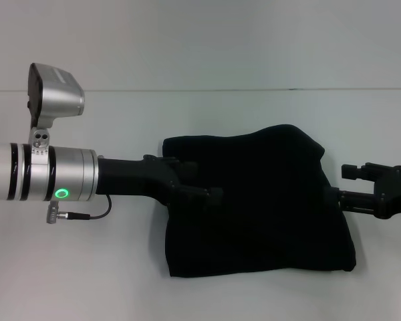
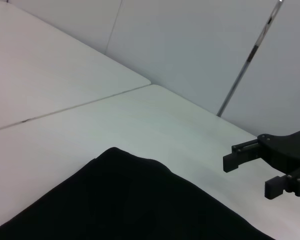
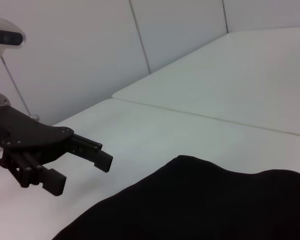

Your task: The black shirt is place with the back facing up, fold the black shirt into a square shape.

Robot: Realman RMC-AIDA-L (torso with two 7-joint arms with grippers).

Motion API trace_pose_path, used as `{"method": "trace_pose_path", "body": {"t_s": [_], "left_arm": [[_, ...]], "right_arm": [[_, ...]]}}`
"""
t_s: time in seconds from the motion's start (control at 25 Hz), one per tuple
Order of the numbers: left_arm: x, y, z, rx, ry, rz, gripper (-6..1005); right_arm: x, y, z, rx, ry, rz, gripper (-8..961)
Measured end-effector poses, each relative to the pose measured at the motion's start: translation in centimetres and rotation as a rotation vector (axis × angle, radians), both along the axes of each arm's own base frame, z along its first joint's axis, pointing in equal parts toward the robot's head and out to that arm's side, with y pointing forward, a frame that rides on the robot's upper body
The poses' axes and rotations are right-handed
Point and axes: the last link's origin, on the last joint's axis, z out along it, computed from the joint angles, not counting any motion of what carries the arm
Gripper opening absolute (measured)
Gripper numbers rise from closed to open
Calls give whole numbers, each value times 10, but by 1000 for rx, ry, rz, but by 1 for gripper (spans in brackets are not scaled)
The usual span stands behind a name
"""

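The shirt (image 1: 257,200) is lying folded on the white counter (image 1: 187,114), a soft, matte black bundle in a roughly square shape. Its far edge is bulging in rounded humps, its near edge is running almost straight, and its corners are rounded rather than crisp. No lettering is showing on the upward face. The fabric is looking thick and slightly puffed, not pressed flat.

The left tool (image 1: 210,187) is reaching in from the left on a silver, cylindrical arm with a glowing green ring, and its rigid black fingers are lying over the shirt's left edge. In the right wrist view the left tool (image 3: 82,167) is showing its two ridged fingers spread apart with nothing between them, hanging above the counter just beside the cloth (image 3: 200,200).

The right tool (image 1: 361,184) is sitting at the shirt's right edge, black and angular. In the left wrist view the right tool (image 2: 252,170) is also showing its fingers parted and holding nothing, near the shirt (image 2: 120,200) but apart from it.

A thin seam (image 1: 254,89) is crossing the smooth counter beyond the shirt.
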Motion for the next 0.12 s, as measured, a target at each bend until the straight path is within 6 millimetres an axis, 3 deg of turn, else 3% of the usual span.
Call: {"method": "trace_pose_path", "body": {"t_s": [0.12], "left_arm": [[-1, 0, 0, 2, 4, 1, 952]], "right_arm": [[-1, 2, -2, 2, -4, 1, 804]]}}
